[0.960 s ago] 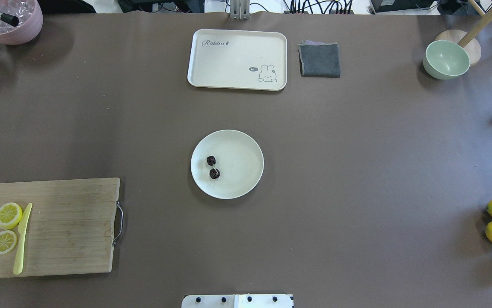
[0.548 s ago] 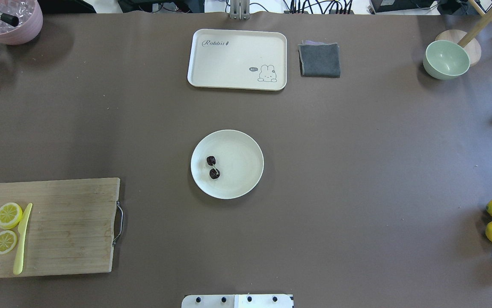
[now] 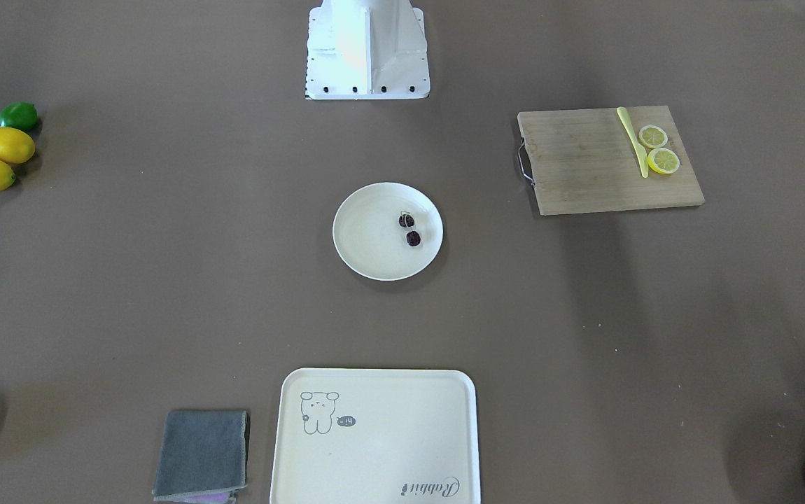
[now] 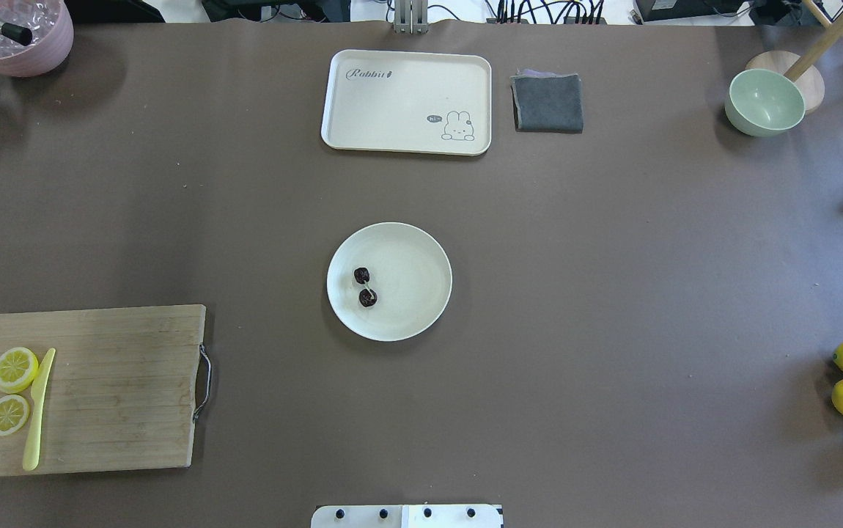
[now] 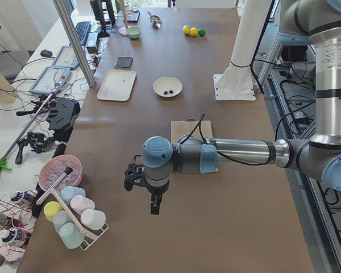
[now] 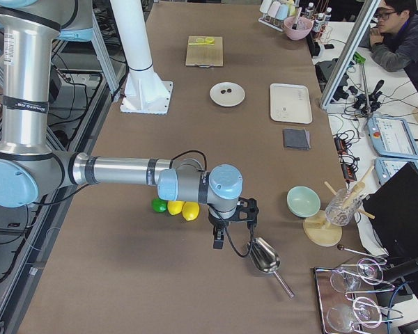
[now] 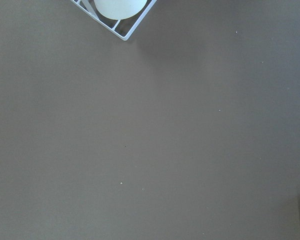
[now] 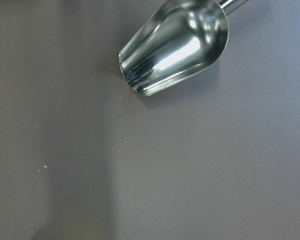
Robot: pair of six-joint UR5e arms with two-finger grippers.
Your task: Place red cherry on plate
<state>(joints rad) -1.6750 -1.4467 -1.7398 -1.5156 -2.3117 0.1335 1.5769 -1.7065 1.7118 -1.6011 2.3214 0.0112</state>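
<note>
The cherry [image 4: 365, 287] lies on the plate [image 4: 414, 293], in the half toward the robot's left, both fruits resting on the flat floor inside the rim, so the placing looks done. It reads as a very light, small pair of round fruits on a thin stem. The fruits would likely roll or slip from a hard pinch, and the stem would likely bend. The safest hold would probably be across one fruit, or low on the stem where the two join. The plate holds nothing else. The tray [image 4: 399, 103] beyond it is bare and the green bowl [image 4: 764, 103] looks empty. The pink bowl [image 4: 40, 62] holds something clear and lumpy with a dark-tipped rod in it. The steel scoop [image 8: 175, 45] under the right wrist is empty. The left claw [image 5: 153, 208] and right claw [image 6: 218, 242] hang over the counter [image 4: 612, 293] at its two ends, well apart from the plate. Whether either is spread or pressed together cannot be told.
</note>
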